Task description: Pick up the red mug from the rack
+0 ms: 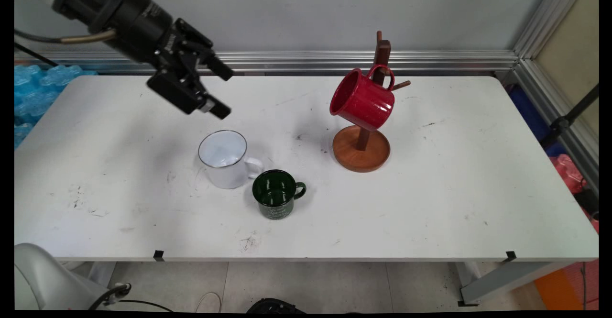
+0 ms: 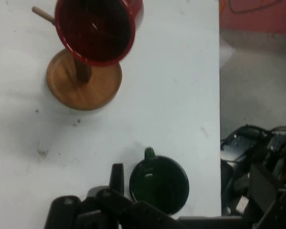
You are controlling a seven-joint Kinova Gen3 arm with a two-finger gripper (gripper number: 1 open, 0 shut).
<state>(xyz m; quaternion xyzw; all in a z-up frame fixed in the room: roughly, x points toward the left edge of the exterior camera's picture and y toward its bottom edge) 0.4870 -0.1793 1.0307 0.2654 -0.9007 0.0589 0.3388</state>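
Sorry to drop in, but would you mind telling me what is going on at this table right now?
The gripper hangs open above the table, holding nothing. Nearest it is a white mug, upright, with a green mug close beside it, also upright. Farther right, a red mug hangs tilted by its handle on a wooden mug stand.

Even overhead light, soft shadows beside mugs (faint glare on red mug [image 1: 362, 99]); hand view slightly soft.
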